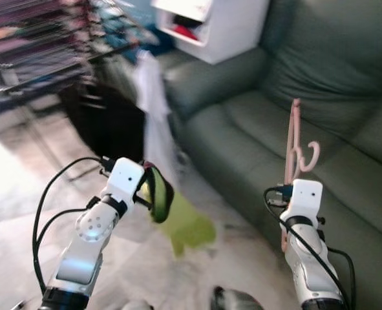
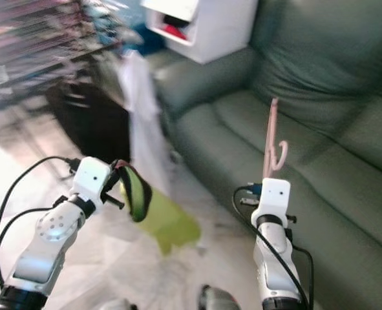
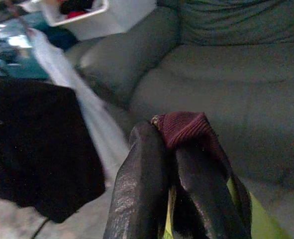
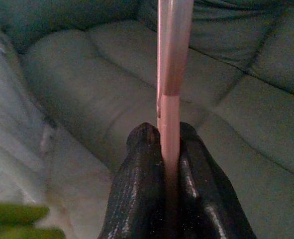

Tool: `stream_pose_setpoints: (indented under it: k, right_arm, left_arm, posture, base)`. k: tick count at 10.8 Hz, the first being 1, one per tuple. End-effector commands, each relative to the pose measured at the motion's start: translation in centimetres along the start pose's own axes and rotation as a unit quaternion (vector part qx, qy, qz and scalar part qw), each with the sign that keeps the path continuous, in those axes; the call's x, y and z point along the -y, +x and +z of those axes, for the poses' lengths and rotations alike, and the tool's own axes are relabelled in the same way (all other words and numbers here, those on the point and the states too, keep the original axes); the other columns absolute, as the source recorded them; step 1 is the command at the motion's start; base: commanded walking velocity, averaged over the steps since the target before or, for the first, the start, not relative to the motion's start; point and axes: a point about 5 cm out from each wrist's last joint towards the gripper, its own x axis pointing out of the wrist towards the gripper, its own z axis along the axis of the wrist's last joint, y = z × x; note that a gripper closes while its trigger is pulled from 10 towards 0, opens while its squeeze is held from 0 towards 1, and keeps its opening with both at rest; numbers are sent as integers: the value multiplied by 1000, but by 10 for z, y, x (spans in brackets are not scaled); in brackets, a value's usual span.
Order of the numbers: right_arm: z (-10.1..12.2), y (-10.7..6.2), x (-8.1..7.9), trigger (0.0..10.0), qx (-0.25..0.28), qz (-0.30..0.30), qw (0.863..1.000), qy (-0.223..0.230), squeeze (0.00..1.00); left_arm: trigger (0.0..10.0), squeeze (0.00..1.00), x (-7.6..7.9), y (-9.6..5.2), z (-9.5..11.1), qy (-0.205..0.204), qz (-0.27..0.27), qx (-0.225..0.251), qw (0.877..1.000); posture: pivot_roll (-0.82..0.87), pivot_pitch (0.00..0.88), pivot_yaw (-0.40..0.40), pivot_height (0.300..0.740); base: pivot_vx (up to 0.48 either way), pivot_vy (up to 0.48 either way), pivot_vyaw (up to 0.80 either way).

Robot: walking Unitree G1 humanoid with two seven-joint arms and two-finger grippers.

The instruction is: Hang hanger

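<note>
blurry drying rack (image 1: 29, 39) smearing out far left, left claw (image 3: 169, 149) pinching a lime-green garment (image 1: 185, 226) by its maroon trim, white cloth (image 1: 155, 110) hanging behind, right claw (image 4: 162, 137) clamping the pink hanger (image 1: 295, 145) upright over the green sofa (image 1: 320, 97), no readable writing

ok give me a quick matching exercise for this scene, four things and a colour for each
Things:
1. hanger in the right gripper
2. garment in the left gripper
3. sofa
4. cabinet

Colours:
a. white
b. grey-green
c. pink
d. yellow-green

Pairs: 1-c, 2-d, 3-b, 4-a
</note>
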Motion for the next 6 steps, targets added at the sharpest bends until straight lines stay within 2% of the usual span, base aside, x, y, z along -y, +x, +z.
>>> stream_pose_setpoints:
  k: [1,4,6]
  right_arm:
    - [5,0,0,10000,6,3,1000,-1,0]
    - [11,7,-10,10000,12,29,999,-14,0]
    - [15,9,-14,10000,18,39,999,-25,0]
  left_arm:
    - [10000,0,-8,-3,7,-1,8,11,1000]
    - [10000,0,-7,-4,7,-5,10,9,1000]
    - [10000,0,3,-3,11,-10,-5,14,1000]
  posture:
    - [-10,74,-21,740]
    - [-1,75,-42,740]
    - [4,82,-52,740]
  base:
    - [0,0,-800]
    - [0,0,-800]
    - [0,264,-800]
